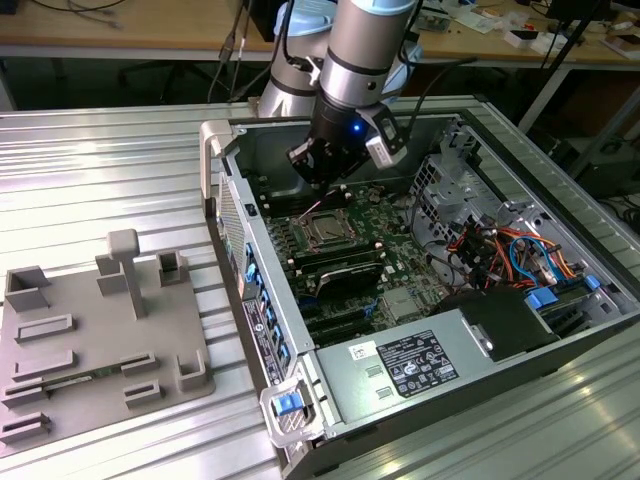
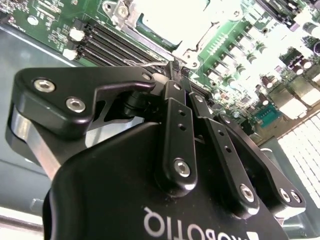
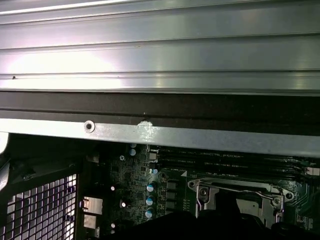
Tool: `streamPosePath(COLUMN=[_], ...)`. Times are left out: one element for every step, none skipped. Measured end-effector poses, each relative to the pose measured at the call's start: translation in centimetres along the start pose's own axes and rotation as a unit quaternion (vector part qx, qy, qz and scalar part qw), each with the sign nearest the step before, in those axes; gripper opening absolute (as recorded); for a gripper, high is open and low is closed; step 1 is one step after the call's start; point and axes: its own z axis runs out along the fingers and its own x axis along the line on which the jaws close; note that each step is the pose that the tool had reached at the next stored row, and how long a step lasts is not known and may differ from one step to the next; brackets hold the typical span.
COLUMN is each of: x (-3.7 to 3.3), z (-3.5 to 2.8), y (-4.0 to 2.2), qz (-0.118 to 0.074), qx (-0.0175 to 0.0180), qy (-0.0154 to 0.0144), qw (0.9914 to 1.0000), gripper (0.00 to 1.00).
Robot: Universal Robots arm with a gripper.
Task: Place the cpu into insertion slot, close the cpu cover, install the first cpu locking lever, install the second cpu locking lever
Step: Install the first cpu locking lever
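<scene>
Inside the open computer case, the green motherboard (image 1: 398, 252) carries the insertion slot (image 1: 325, 232). The silver cpu (image 1: 326, 233) lies in it, with the cpu cover (image 2: 192, 47) down flat around it. My gripper (image 1: 335, 188) hangs just above the slot's far edge. In the second wrist view its black fingers (image 2: 176, 107) meet, shut, at the gripper (image 2: 173, 67) tip beside a corner of the cover. A thin silver locking lever (image 2: 150, 64) runs out from the tips and stands raised (image 1: 316, 207) over the slot. I cannot tell whether the fingers pinch it or only touch it. The first wrist view shows the slot's metal frame (image 3: 235, 192).
Black memory slots (image 1: 345, 262) flank the socket. The case's metal wall (image 3: 160, 135) rises close behind the arm. A drive cage with coloured cables (image 1: 500, 250) and a power supply (image 1: 415, 365) fill the exterior view's right. A grey fixture plate (image 1: 100, 340) lies on the ribbed table.
</scene>
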Motion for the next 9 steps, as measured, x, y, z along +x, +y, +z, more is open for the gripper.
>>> streamPosePath(x=[-0.25, -0.39, -0.48, -0.52, -0.57, -0.58, -0.59, -0.61, -0.61], z=[0.08, 0.13, 0.16, 0.18, 0.21, 0.23, 0.24, 0.25, 0.25], y=[0.02, 0.02, 0.02, 0.02, 0.02, 0.02, 0.02, 0.02, 0.02], qz=[0.0, -0.001, -0.001, -0.001, -0.001, -0.001, -0.001, -0.001, -0.001], qx=[0.0, -0.0001, 0.0, 0.0, 0.0001, 0.0001, 0.0001, 0.0001, 0.0001], qy=[0.0, 0.0, 0.0, 0.0, 0.0001, 0.0001, 0.0, 0.0001, 0.0001], qw=[1.0, 1.0, 1.0, 1.0, 1.0, 1.0, 1.0, 1.0, 1.0], gripper=[0.11, 0.11, 0.11, 0.11, 0.11, 0.11, 0.11, 0.11, 0.11])
